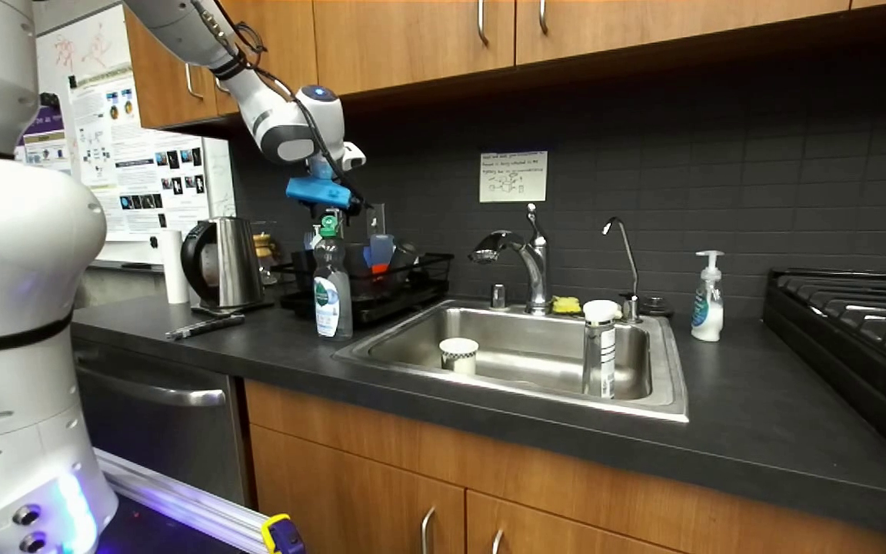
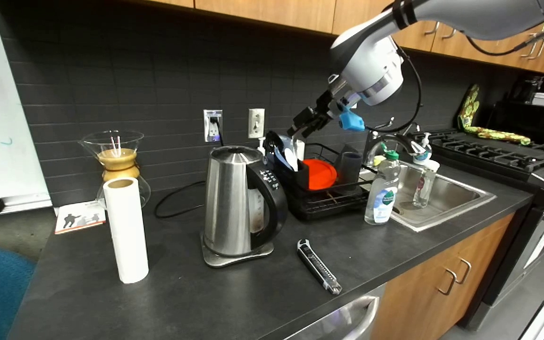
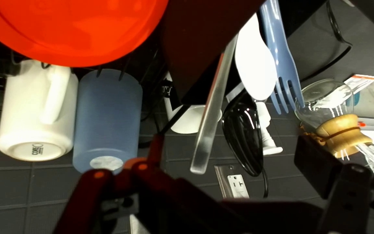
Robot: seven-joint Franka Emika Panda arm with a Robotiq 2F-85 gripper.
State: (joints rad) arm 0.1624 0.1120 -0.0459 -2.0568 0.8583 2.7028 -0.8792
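My gripper (image 2: 301,127) is over the black dish rack (image 2: 333,206). It is open and empty, with its fingers wide apart in the wrist view (image 3: 232,149). The wrist picture stands upside down. Nearest the fingers, utensils stick out of a dark holder (image 3: 203,42): a black spoon-like utensil (image 3: 243,136), a translucent handle (image 3: 211,120), a white spoon (image 3: 255,65) and a blue fork (image 3: 282,58). Their lower ends are hidden in the holder. A red-orange dish (image 3: 73,29), a white mug (image 3: 37,113) and a blue cup (image 3: 107,117) are beside the holder. I see no contact.
A steel kettle (image 2: 232,203), a white roll (image 2: 128,231), a glass carafe (image 2: 120,163) and a box cutter (image 2: 318,267) are on the counter. A soap bottle (image 1: 333,296) stands between rack and sink (image 1: 666,369). Wooden cabinets (image 1: 412,35) hang above the arm.
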